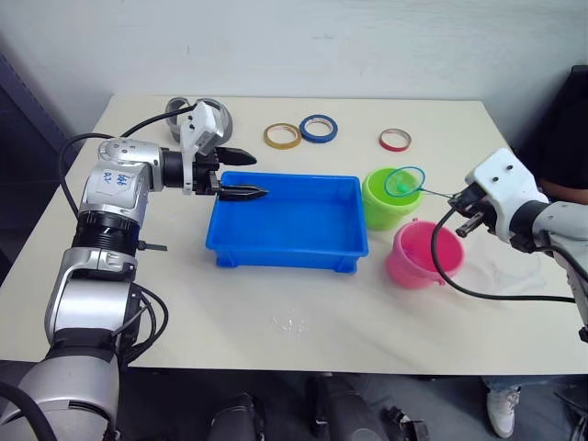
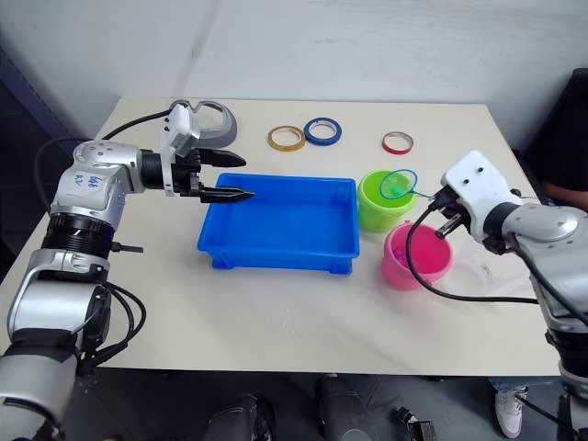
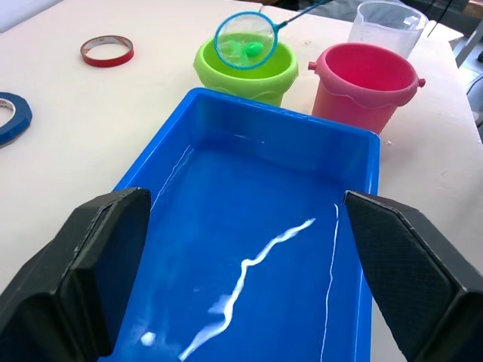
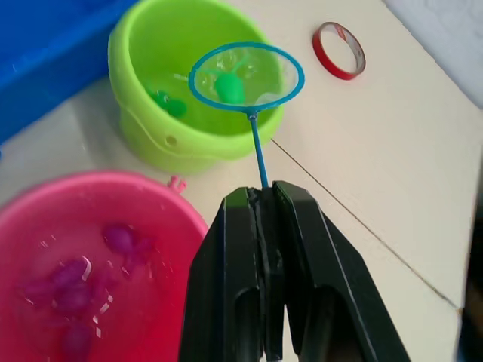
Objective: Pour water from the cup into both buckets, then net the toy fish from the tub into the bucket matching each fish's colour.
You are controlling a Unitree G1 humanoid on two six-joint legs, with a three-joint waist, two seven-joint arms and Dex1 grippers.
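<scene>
The blue tub [image 1: 285,254] sits mid-table with water in it. My left gripper [image 1: 241,173] hovers open over its far left corner. Right of the tub stand the lime green bucket [image 1: 375,211] and, nearer, the pink bucket [image 1: 418,262]. My right gripper [image 4: 264,226] is shut on the thin handle of the net [image 4: 246,75]. The hoop hangs over the green bucket with a green toy fish [image 4: 229,87] in it. Another green fish [image 4: 167,104] lies inside that bucket. Several purple fish [image 4: 75,294] lie in the pink bucket's water. The clear cup [image 3: 386,23] stands to the right of the pink bucket.
Three tape rings lie at the back of the table: yellow [image 1: 282,136], blue [image 1: 318,128] and red [image 1: 395,140]. A grey object [image 1: 219,114] sits at the back left behind my left arm. A person [image 1: 568,138] is at the right edge.
</scene>
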